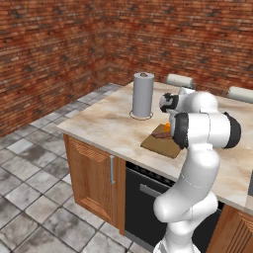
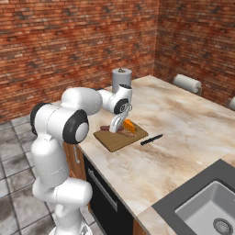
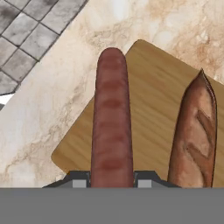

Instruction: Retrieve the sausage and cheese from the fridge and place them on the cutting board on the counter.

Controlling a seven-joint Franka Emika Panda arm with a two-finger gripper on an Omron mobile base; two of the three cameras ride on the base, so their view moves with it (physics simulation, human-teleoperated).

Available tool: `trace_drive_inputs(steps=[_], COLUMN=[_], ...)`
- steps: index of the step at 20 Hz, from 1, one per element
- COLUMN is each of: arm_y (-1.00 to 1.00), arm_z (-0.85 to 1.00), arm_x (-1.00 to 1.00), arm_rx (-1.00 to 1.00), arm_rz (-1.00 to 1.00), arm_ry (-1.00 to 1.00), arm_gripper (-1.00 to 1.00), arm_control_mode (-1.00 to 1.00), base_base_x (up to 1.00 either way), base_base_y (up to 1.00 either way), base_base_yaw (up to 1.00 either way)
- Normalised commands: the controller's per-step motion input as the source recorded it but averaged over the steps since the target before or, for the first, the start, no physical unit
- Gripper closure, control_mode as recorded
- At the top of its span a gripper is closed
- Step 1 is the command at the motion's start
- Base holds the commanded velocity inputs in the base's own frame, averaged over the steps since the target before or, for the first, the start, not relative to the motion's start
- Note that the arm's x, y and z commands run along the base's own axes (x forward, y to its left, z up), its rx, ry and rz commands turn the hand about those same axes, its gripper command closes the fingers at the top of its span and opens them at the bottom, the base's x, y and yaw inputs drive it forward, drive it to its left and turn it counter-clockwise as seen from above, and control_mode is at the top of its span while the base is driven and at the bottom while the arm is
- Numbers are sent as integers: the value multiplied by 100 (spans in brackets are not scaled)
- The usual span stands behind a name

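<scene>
My gripper point(image 3: 111, 180) is shut on the sausage point(image 3: 111, 118), a long reddish-brown link that runs between the two fingertips point(image 3: 78, 180) and reaches past the edge of the cutting board point(image 3: 153, 96). The link hangs low over the wood; whether it touches I cannot tell. In the right base view the gripper point(image 2: 115, 126) points down at the board point(image 2: 120, 139) on the counter point(image 2: 183, 133), with the sausage point(image 2: 106, 128) sticking out to its left. The orange cheese point(image 2: 130, 125) lies on the board just right of the hand, also visible as cheese point(image 1: 168, 127) behind my forearm.
A brown baguette point(image 3: 194, 135) lies on the board beside the sausage. A black knife point(image 2: 151, 139) rests on the counter right of the board. A grey paper-towel roll point(image 1: 143, 95) stands behind the board. A sink point(image 2: 209, 211) is at the near right. Tiled floor point(image 3: 26, 39) lies past the counter edge.
</scene>
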Motion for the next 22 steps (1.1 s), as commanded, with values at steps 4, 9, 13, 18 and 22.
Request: trace_drive_inputs(steps=[4,9,13,18,22], arm_y=[0,0,0,0,0], arm_z=[-33,-30,-11,14,65], arm_x=[12,0,0,0,-4], arm_rx=[1,0,0,0,0], arm_rz=[0,0,0,0,0], arm_ry=[0,0,0,0,-11], arm_gripper=[100,-100,-100,-100,-100], arm_control_mode=[-100,-100,-100,-100,-100], base_base_x=[0,0,0,0,0], base_base_y=[0,0,0,0,0], base_base_yaw=[0,0,0,0,0])
